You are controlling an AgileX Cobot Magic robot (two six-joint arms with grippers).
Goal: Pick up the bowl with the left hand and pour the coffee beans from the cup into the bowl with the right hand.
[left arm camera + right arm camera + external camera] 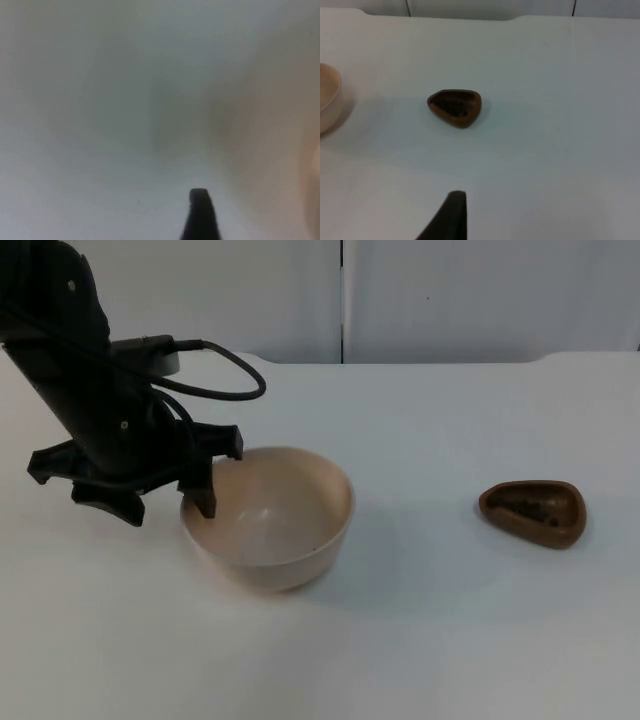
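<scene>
From above, the left gripper [190, 498] is seen at the near-left rim of the beige bowl [268, 516], one finger dipped inside the rim and one outside; whether the rim is clamped cannot be told. The brown teardrop-shaped cup [534, 512] of coffee beans [530, 507] is set well apart on the white table [430, 630]. In the right wrist view, the cup [454, 107] is seen upright ahead with the bowl's edge [329, 97] beside it, and whether the right gripper is open or closed cannot be told.

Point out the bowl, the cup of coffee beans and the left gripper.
bowl [300, 502]: top view, inner wall.
cup [560, 527]: top view, brown outer wall.
left gripper [165, 502]: top view, midway between fingertips at the bowl's rim.
</scene>
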